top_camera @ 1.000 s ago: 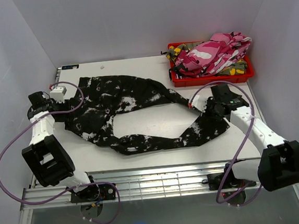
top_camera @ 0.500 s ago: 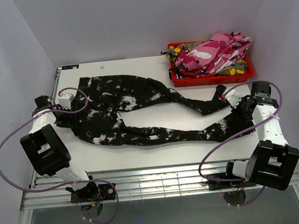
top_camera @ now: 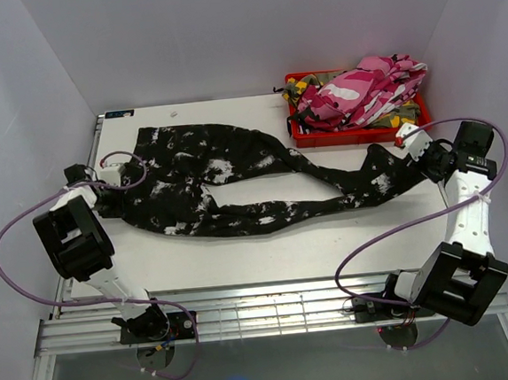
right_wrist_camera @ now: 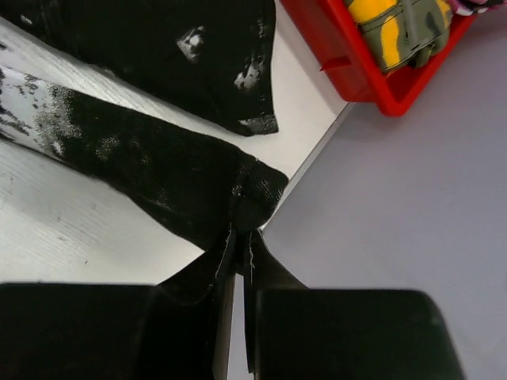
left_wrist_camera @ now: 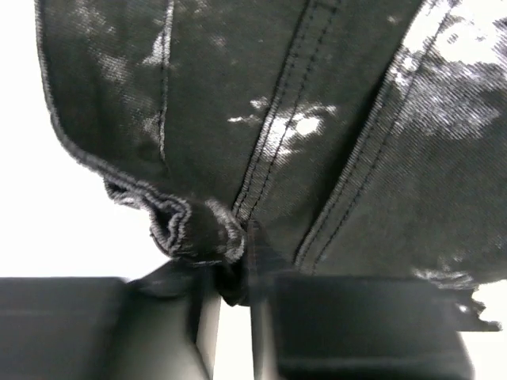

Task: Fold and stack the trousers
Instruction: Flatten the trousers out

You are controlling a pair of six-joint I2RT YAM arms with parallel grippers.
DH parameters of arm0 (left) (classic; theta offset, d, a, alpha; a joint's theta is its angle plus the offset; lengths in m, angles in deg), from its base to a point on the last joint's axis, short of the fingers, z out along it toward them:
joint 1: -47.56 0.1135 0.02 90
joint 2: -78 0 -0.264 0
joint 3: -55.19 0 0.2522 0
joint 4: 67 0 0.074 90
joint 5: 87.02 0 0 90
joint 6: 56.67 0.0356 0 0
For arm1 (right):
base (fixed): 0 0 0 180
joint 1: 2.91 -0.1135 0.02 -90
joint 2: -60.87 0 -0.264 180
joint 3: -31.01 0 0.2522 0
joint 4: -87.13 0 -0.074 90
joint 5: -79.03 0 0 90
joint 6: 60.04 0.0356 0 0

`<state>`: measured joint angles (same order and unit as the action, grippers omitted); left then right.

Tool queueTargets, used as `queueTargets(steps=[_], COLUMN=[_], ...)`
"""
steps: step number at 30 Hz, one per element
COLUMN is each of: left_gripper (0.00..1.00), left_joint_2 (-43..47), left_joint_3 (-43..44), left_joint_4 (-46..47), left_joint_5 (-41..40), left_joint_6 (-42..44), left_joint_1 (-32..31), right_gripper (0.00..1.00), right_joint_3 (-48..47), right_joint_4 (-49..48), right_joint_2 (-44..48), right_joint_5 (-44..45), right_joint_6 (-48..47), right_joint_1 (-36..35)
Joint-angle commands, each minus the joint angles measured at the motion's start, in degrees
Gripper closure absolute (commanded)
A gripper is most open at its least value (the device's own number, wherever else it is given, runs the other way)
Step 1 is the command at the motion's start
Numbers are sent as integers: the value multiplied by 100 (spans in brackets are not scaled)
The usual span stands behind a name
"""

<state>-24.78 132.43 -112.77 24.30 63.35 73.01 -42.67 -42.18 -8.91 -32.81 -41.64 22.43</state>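
Note:
The black trousers with white splotches [top_camera: 226, 179] lie stretched across the table, waist at the left, legs running right. My left gripper [top_camera: 122, 185] is shut on the waist edge; the bunched hem sits between its jaws in the left wrist view [left_wrist_camera: 230, 261]. My right gripper [top_camera: 422, 159] is shut on a leg end at the table's right edge, seen pinched in the right wrist view [right_wrist_camera: 242, 229]. The other leg end [right_wrist_camera: 245, 103] lies free beside it. Pink-white camouflage trousers [top_camera: 365, 87] and green-yellow camouflage trousers [top_camera: 399, 117] sit in the red bin.
The red bin [top_camera: 356, 135] stands at the back right corner, close to my right gripper; its corner shows in the right wrist view [right_wrist_camera: 372, 79]. Grey walls close in on both sides. The table's right edge [right_wrist_camera: 309, 174] runs just under the held leg end.
My right gripper has pulled the leg end far to the right and back, stretching the trousers out long. My left gripper has shifted slightly and closed on the waist.

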Motion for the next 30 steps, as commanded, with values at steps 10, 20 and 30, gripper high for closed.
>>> queueTargets(steps=[10, 20, 30], left_gripper=[100, 33, 30], left_joint_2=[548, 1858, 1507], left_joint_3=[-512, -601, 76], left_joint_4=[-244, -1413, -1712], left_joint_5=[-541, 240, 741], left_joint_6=[381, 953, 865], left_joint_1=[512, 566, 566], right_gripper=[92, 4, 8], right_joint_3=[1350, -33, -1574], right_joint_4=[-64, 1840, 3637], right_joint_2=[869, 46, -1784], right_joint_5=[-453, -575, -462], right_joint_6=[-2058, -2264, -1464], right_joint_1=[1806, 2265, 1791])
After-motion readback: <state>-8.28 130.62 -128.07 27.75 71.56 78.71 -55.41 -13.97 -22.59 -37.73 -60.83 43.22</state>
